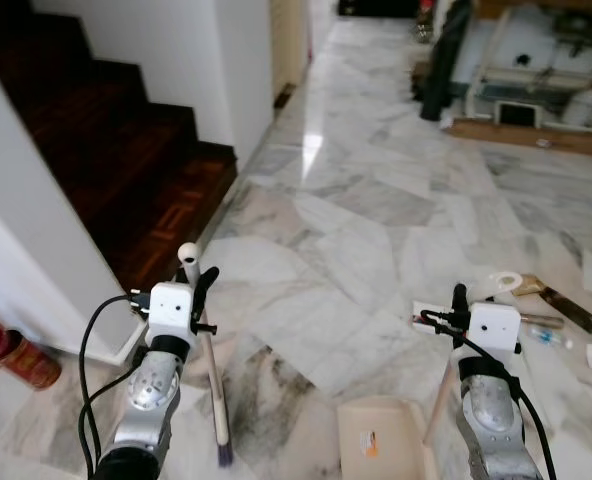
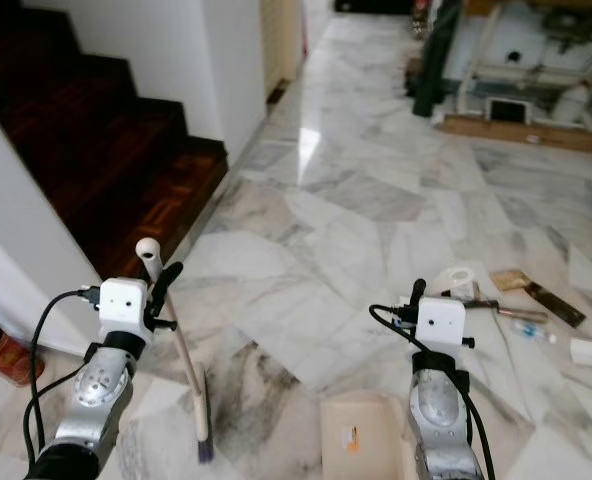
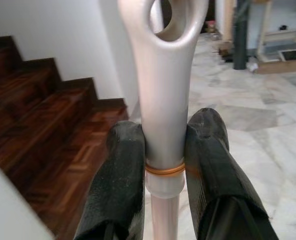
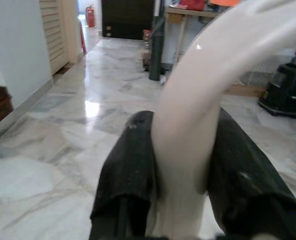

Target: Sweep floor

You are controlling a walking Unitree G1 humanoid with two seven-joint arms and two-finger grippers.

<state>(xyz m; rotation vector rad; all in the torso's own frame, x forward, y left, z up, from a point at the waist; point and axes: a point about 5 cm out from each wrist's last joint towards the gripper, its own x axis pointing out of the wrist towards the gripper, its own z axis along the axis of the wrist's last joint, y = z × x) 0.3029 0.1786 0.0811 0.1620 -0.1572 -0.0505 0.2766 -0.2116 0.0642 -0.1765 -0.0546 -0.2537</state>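
**Broom in one gripper, dustpan in the other, marble hallway ahead**

Head cameras first: the left gripper [image 1: 198, 283] sits low on the robot's left, clamped on the top end of a broom [image 1: 208, 358], a pale handle that runs down to dark bristles touching the marble floor [image 1: 356, 220]. The broom leans a little, with its looped tip poking up just above the fingers. On the other side the right gripper [image 1: 460, 299] has hold of the dustpan [image 1: 384, 440] by its long cream handle. The pan itself is flat on the floor right between the two arms, with a small orange label on it. Just to the left of the pan there's a darker, smudgy patch in the marble.

Off to the robot's left is a dark wooden staircase [image 1: 126, 150] next to a white wall. To the right, some small stuff lies on the floor: a scraper-looking tool [image 1: 561, 302] and a couple of small bits I can't identify. At the far end there's furniture and clutter, too blurry to name.

Left wrist cam: both black fingers [image 3: 119, 185] squeezed tight on the broom handle, just under its hanging loop.

Right wrist cam: fingers [image 4: 130, 170] pressed against both sides of the curved cream dustpan handle, hallway stretching out behind.
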